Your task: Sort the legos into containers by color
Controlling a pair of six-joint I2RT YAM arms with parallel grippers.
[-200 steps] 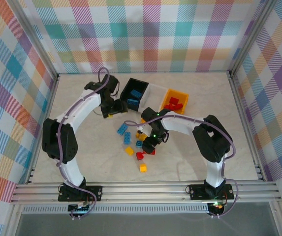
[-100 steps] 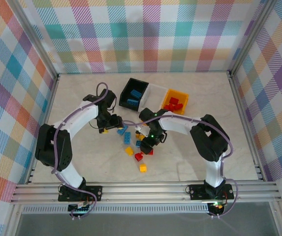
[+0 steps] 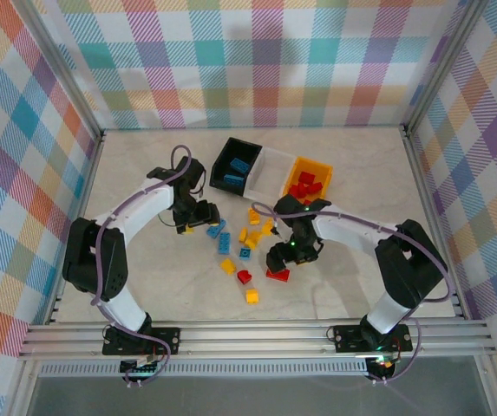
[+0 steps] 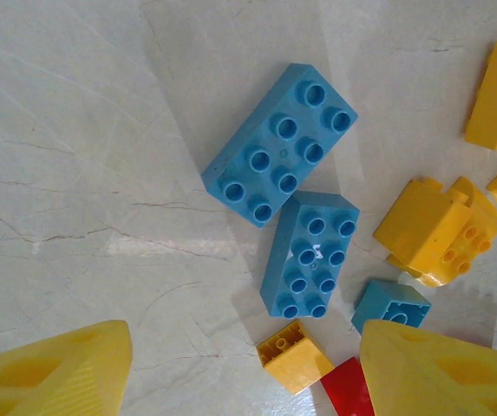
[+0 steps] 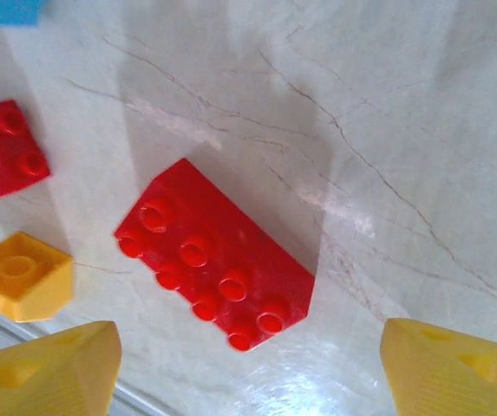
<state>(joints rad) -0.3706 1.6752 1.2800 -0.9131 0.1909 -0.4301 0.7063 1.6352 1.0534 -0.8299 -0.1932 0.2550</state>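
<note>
- On the table (image 3: 335, 295), in front of the bins, you see the loose legos (image 3: 246, 247) scattered between the two arms.
- Your left gripper (image 3: 198, 217) has its fingers spread and holds nothing. Its wrist camera looks down on a large blue brick (image 4: 278, 143) and, just beside it, a second blue brick (image 4: 310, 256).
- Your right gripper (image 3: 278, 260) is spread too, without any load, above a red brick (image 5: 213, 269) lying flat.
- At the far side, the black bin (image 3: 220, 159) contains blue pieces, the yellow-orange bin (image 3: 316, 161) contains red ones, and the white bin (image 3: 270, 169) stands between them.
</note>
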